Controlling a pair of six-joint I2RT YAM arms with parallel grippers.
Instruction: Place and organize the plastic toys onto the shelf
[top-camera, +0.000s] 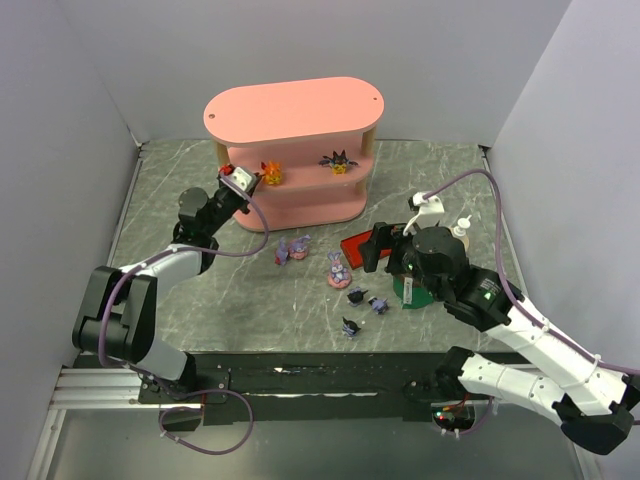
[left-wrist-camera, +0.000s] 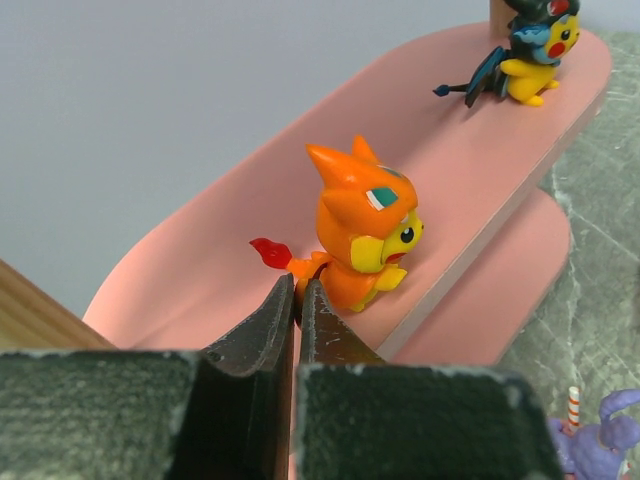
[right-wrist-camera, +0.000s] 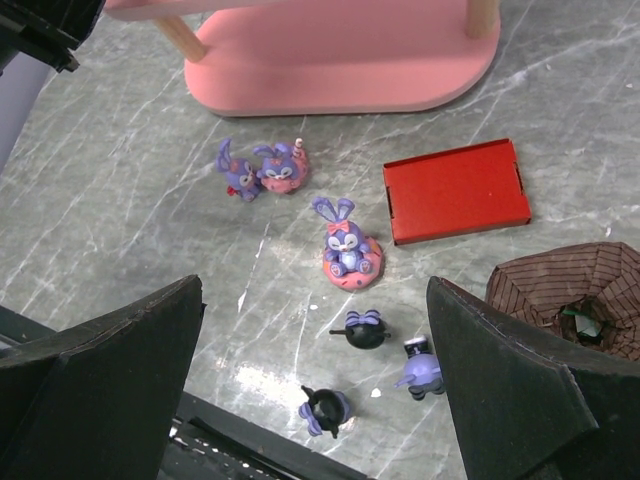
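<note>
1. The shelf (top-camera: 295, 110) is a smooth, matte pink rack of three rounded oblong boards joined by pale wooden posts. It stands at the far side of a grey, marble-veined tabletop (top-camera: 200, 300).
2. Two glossy plastic toys stand on the shelf's middle board. The orange figurine (left-wrist-camera: 362, 230) has pointed ears, a yellow face and a red-tipped tail. The spiky black-and-yellow figurine (left-wrist-camera: 535, 50) is well apart from it, toward the board's other end.
3. The other toys lie on the tabletop in front of the shelf. Two lilac-pink figurines (right-wrist-camera: 240, 170) sit touching each other, and a third lilac-pink bunny (right-wrist-camera: 348, 250) sits on a round pink base nearer the arms.
4. Three dark figurines with pointed ears (right-wrist-camera: 363, 329) lie scattered nearer still to the arms.
5. A flat red rectangular box (right-wrist-camera: 457, 190) lies open side up beside the bunny, with nothing in it.
6. A green cylinder (top-camera: 410, 292) with a ribbed brown top sits under the right arm.
7. The left gripper (left-wrist-camera: 297, 300) reaches to the middle board with its dark jaws pressed together and nothing between them. Its tips are right at the orange figurine's back, below the tail; whether they touch it cannot be told.
8. The right gripper (right-wrist-camera: 315, 290) hangs above the tabletop toys with its padded black fingers (right-wrist-camera: 110, 370) spread wide, holding and touching nothing.
</note>
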